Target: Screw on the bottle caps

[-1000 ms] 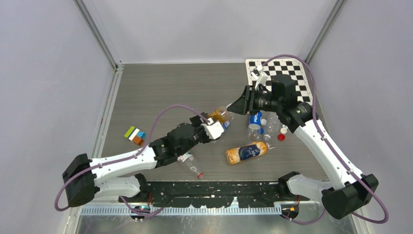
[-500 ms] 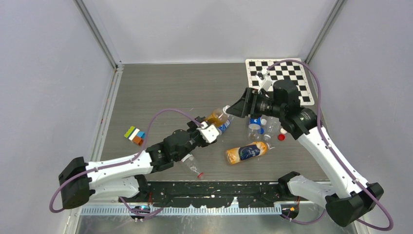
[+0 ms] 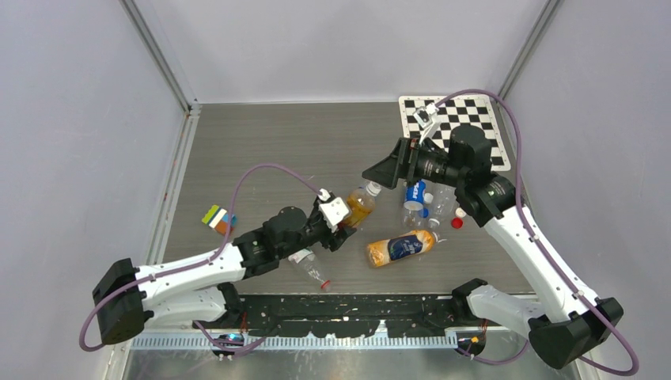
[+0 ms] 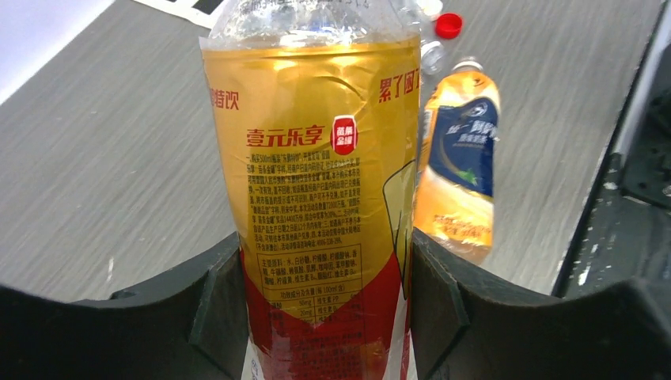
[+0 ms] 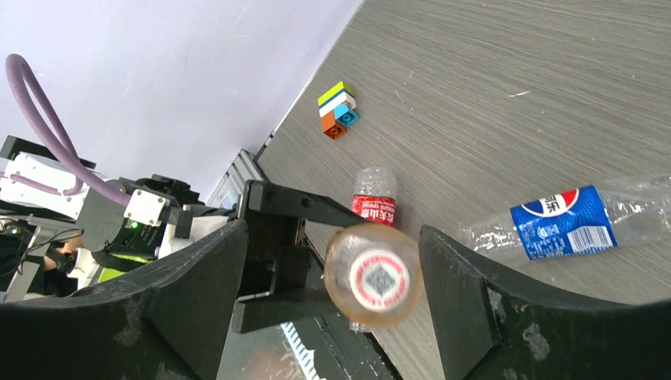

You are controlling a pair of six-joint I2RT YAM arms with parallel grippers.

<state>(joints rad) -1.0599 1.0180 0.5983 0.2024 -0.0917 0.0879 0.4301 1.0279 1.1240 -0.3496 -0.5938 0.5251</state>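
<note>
Two claws meet at one yellow bottle (image 4: 316, 158). The left claw (image 4: 328, 305) is clamped on its lower body and holds it tilted, neck toward the right claw (image 5: 336, 289). The right claw's fingers stand apart, one on each side of the bottle's top, touching nothing. Between them, seen end-on, a white cap (image 5: 384, 279) with a red ring sits on the neck; I cannot tell whether it is threaded or only resting there.

Several things could go wrong. The cap lies nearer one finger than the other, so on closing that finger would probably strike first and shove the neck sideways, or tip the cap and cross its thread. The bottle looks thin and empty, with a dent showing under the label. A turn from the right claw may spin it inside the left claw's grip, not tighten anything. A harder squeeze may buckle it. A knocked cap would likely drop to the bench (image 3: 277, 150) below the claws, near the orange bottle (image 3: 401, 248). A loose red cap (image 3: 456, 223) lies in the open, beside the right claw's arm.
</note>
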